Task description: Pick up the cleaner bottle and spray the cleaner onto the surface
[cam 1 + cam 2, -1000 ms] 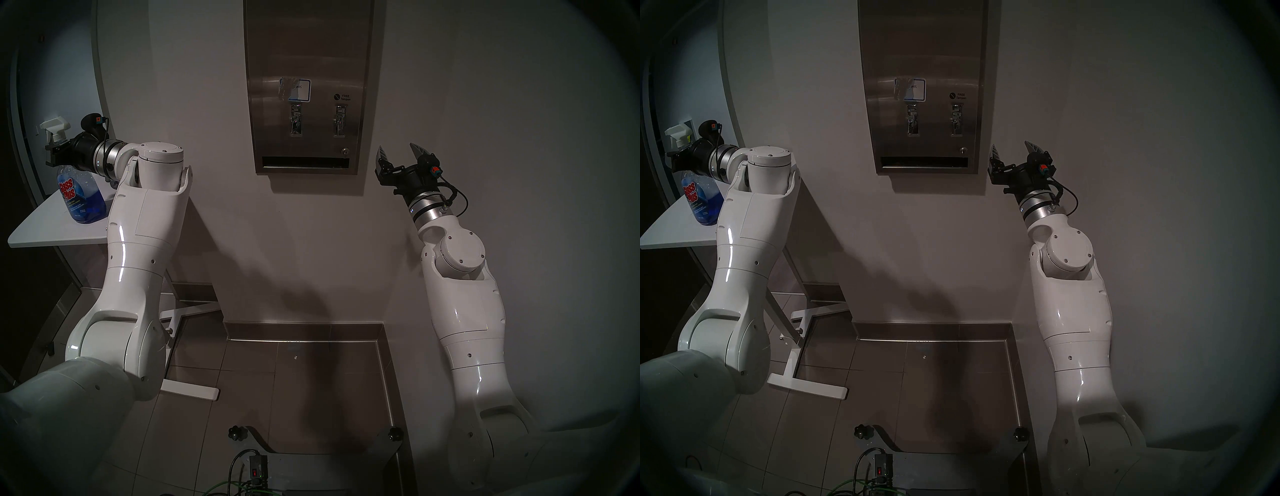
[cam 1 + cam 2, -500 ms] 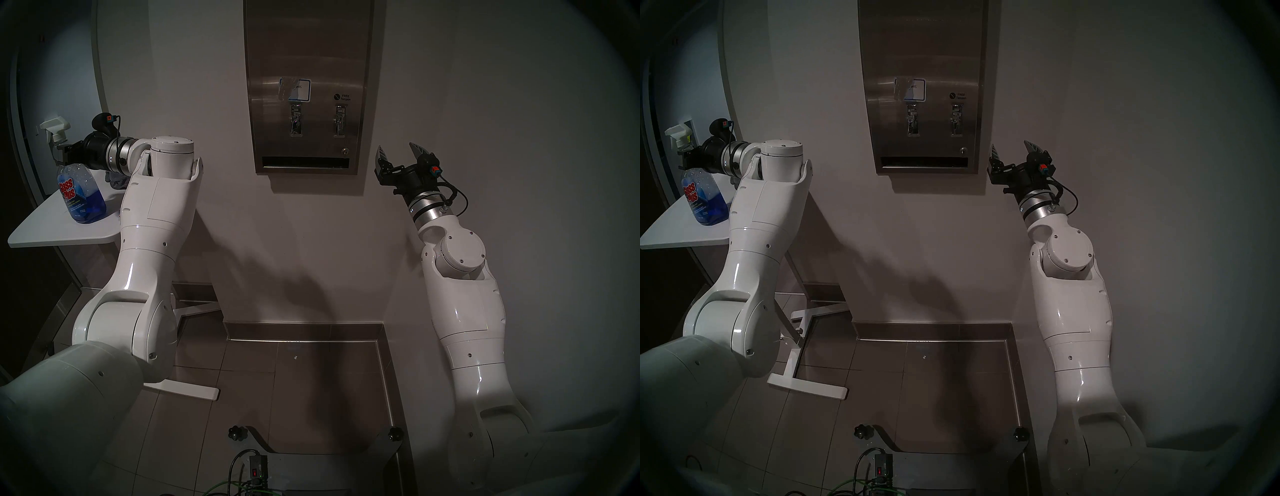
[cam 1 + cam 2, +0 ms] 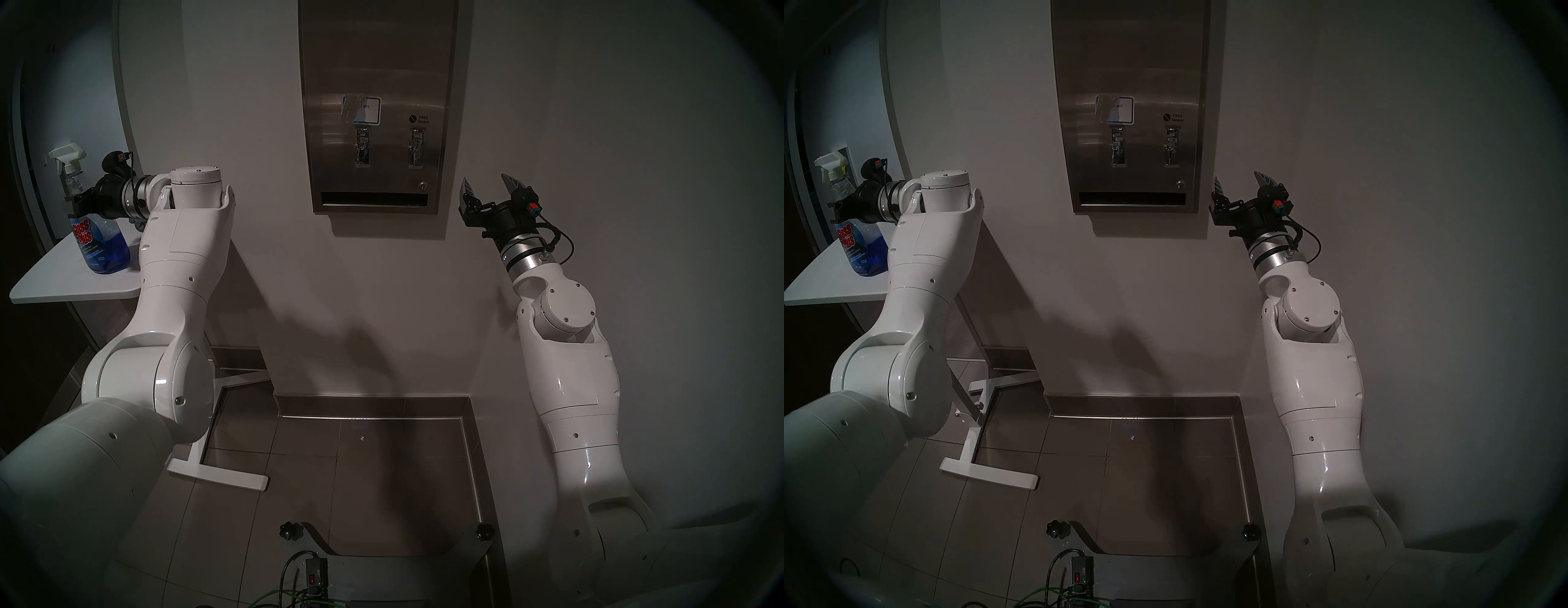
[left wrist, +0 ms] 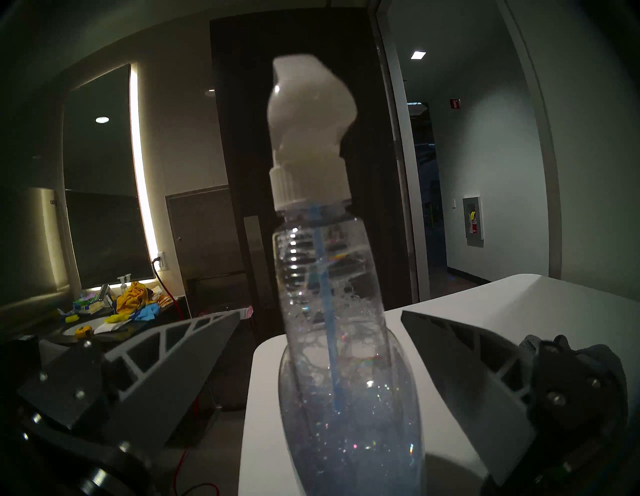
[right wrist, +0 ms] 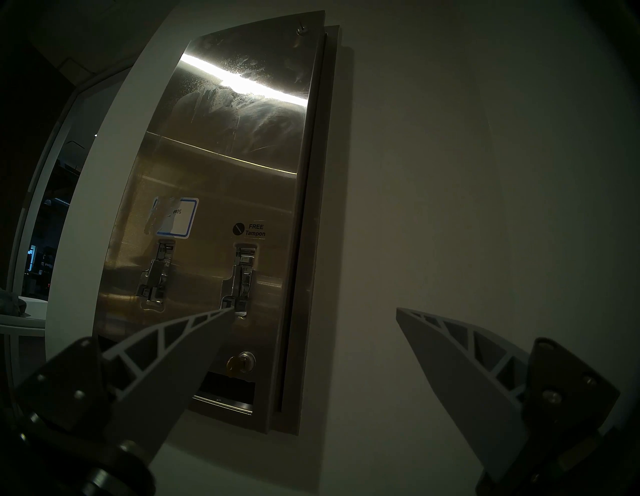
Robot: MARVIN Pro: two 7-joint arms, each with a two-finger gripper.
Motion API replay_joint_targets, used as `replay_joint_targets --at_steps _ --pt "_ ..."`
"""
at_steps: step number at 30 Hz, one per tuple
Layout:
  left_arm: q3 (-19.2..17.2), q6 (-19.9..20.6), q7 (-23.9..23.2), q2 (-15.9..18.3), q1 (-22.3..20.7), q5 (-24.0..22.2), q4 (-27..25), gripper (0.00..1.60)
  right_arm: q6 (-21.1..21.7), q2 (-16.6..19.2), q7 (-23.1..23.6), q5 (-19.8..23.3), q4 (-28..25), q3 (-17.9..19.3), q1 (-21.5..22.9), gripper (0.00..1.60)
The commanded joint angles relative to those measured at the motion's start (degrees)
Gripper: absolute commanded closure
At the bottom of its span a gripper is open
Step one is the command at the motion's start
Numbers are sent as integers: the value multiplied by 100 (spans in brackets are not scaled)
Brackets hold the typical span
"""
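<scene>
Between the left gripper's (image 4: 320,350) spread fingers (image 4: 180,360) stands the cleaner bottle (image 4: 332,311).

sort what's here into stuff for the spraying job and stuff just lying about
For the job:
- clear spray bottle of blue liquid with white trigger
- tall brushed-steel wall dispenser front
- open left gripper, either side of the bottle

Lying about:
- crumpled grey cloth on the white table
- open right gripper
</scene>
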Motion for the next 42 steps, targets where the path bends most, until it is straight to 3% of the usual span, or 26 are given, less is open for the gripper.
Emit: replay_joint_targets --at_steps 1,5,6,7,16,23,32,42 --pt "63 -503 -200 136 -631 -8 179 0 -56 12 3 -21 -229 -7 195 0" --pt "79 -816 -278 145 -747 -51 376 0 -53 10 6 -28 -235 -5 194 0" --pt "86 -891 -298 148 -768 -58 425 17 -53 10 6 -30 -237 -5 193 0" --pt "100 -974 -336 152 -772 -62 448 160 -52 9 7 -32 -238 -4 193 0" --pt "116 -1508 -405 138 -888 -102 766 160 -46 3 11 -48 -251 1 190 0" --pt "166 -1839 -511 154 -817 -119 721 160 -43 -3 15 -56 -254 6 189 0" --pt "362 -2496 -796 200 -447 -105 201 160 -46 -8 23 -61 -246 11 189 0" --pt "423 -2791 -972 303 -148 -174 -171 160 -41 -13 26 -69 -257 15 188 0"
